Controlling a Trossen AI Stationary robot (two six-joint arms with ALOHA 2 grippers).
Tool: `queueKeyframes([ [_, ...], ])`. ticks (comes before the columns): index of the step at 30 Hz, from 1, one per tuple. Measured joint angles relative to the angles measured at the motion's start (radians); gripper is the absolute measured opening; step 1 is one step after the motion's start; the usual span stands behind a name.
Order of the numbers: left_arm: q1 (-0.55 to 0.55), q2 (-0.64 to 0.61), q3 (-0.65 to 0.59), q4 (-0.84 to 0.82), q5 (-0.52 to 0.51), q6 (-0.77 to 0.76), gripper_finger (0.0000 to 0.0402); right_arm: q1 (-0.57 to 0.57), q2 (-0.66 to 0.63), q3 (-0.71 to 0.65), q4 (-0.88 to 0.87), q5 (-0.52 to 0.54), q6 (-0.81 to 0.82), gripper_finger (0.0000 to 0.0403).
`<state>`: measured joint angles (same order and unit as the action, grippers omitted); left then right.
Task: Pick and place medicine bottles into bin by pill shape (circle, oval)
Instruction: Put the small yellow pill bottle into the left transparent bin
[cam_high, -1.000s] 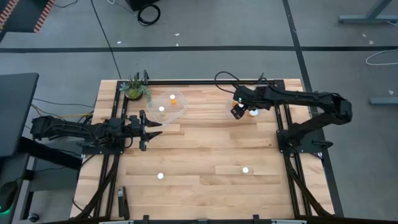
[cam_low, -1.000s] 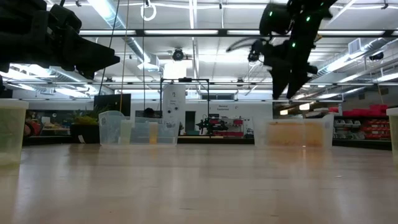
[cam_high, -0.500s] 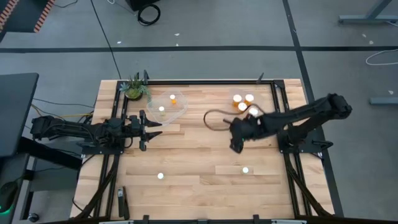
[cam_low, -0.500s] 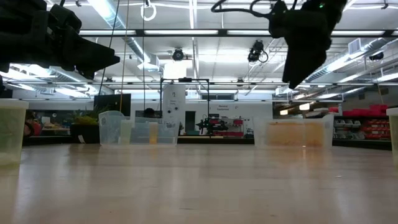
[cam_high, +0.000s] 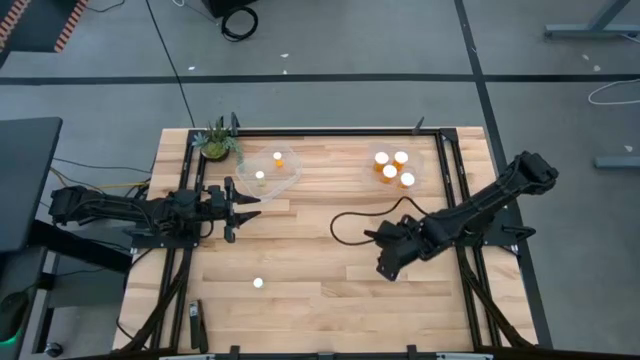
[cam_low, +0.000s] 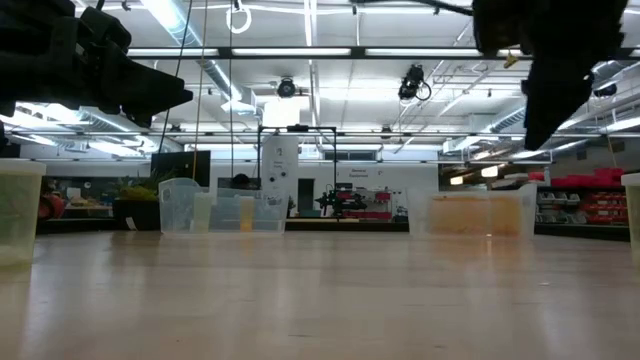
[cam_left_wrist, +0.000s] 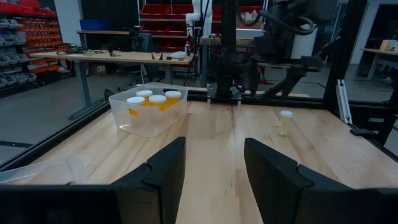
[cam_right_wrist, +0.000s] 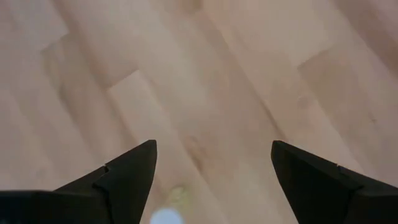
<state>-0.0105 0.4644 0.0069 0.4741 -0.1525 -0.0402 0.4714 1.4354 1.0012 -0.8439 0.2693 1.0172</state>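
Two loose medicine bottles are left out on the tabletop (cam_high: 320, 215): one (cam_high: 258, 283) near the front, one (cam_right_wrist: 166, 215) right beneath the right gripper (cam_high: 388, 262), which hangs over it, jaws spread wide and empty. Looks like the approach for a pick; next comes a sideways move before any squeeze. The left gripper (cam_high: 232, 205) waits part-open, holding nothing, beside its clear tub (cam_high: 290, 180).
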Motion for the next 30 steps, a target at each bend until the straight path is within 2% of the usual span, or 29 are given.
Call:
queueKeyframes([
  [10,0.000,0.000,0.000,0.000,0.000,0.000,0.0172,0.120,-0.012,0.000,0.001,-0.008,0.105,0.0324],
  [21,0.000,0.000,0.000,0.000,0.000,0.000,0.0172,0.178,-0.012,0.000,-0.025,-0.153,0.241,0.0324],
  [30,0.000,0.000,0.000,0.000,0.000,0.000,0.0172,0.252,-0.012,0.000,-0.149,-0.196,0.402,0.0324],
])
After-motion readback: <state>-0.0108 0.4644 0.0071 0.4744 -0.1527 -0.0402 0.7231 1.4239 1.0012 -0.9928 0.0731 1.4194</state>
